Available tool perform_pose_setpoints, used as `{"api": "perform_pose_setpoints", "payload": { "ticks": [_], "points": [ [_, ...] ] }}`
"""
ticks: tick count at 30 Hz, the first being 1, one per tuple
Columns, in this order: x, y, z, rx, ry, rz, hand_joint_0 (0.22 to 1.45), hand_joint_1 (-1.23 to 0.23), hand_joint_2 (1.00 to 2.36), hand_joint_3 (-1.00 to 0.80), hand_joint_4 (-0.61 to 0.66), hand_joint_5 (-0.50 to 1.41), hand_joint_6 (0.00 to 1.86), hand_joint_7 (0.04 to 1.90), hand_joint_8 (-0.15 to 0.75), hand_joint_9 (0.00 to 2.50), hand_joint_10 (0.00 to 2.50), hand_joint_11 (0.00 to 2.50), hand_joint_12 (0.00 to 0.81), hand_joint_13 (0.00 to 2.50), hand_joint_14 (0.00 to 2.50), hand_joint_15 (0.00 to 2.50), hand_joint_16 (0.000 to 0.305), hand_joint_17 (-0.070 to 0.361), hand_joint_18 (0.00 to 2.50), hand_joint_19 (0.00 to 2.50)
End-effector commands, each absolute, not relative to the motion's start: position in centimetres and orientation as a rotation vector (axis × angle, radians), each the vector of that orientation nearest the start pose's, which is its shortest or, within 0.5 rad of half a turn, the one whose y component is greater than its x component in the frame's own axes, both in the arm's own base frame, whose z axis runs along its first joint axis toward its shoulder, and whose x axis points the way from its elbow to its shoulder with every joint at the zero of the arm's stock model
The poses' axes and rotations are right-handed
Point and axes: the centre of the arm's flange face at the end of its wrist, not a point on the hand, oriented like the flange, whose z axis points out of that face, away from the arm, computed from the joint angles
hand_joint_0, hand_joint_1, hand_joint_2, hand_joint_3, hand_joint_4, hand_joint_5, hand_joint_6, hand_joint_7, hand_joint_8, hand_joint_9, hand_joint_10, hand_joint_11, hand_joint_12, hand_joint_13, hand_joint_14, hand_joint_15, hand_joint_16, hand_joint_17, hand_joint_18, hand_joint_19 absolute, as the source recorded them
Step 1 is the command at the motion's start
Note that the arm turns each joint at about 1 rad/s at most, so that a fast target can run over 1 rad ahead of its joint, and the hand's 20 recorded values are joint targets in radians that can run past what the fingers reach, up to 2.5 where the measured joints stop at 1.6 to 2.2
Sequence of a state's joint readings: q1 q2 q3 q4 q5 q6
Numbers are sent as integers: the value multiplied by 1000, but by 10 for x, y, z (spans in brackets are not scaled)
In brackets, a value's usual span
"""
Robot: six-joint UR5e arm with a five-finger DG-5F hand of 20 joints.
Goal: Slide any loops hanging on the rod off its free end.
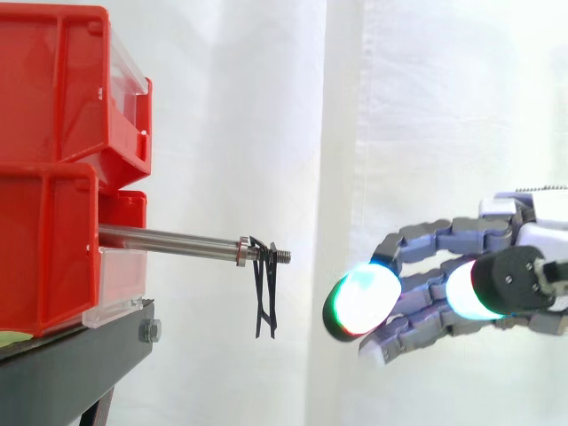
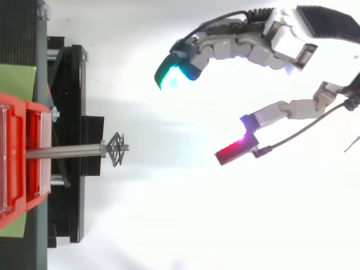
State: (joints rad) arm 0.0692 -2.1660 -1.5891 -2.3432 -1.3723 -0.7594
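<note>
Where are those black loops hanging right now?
In the side view the black loops hang at the threaded free end of the rod, right of the red bins; the open hand is apart, further right.

The rod [image 1: 169, 240] loses its fixed end behind the red bins [image 1: 53, 177], which are themselves cut off by the side view's left edge. At the rod's threaded tip the dark loops [image 1: 264, 293] overlap in a thin tangle, too fine to count. Below the rod, the black stand [image 1: 80, 355] runs past the bottom edge. Well off the rod's free end, the hand [image 1: 461, 232] is cut at the right edge, its wrist out of frame.
</note>
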Motion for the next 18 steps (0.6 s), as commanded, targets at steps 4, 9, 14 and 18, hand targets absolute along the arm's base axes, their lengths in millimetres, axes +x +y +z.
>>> {"api": "perform_pose_setpoints", "payload": {
  "ticks": [4, 9, 14, 18],
  "points": [
    [718, -106, 199, 666, 1237, 605, 515, -668, 1003, -464, 298, -163, 503, 868, 282, 570, 9, 231, 394, 519, 8, 202, 52, 117, 384, 204],
    [739, -105, 180, 659, 1233, 629, 518, -661, 1003, -461, 299, -161, 503, 866, 283, 572, 9, 233, 393, 521, 8, 203, 52, 117, 385, 212],
    [758, -105, 169, 662, 1209, 700, 519, -659, 1003, -457, 300, -160, 503, 870, 283, 578, 9, 247, 393, 523, 7, 204, 52, 117, 387, 218],
    [764, -105, 178, 640, 1194, 699, 520, -657, 1004, -456, 301, -158, 503, 881, 284, 579, 8, 235, 393, 523, 8, 211, 52, 117, 389, 221]
  ]
}}
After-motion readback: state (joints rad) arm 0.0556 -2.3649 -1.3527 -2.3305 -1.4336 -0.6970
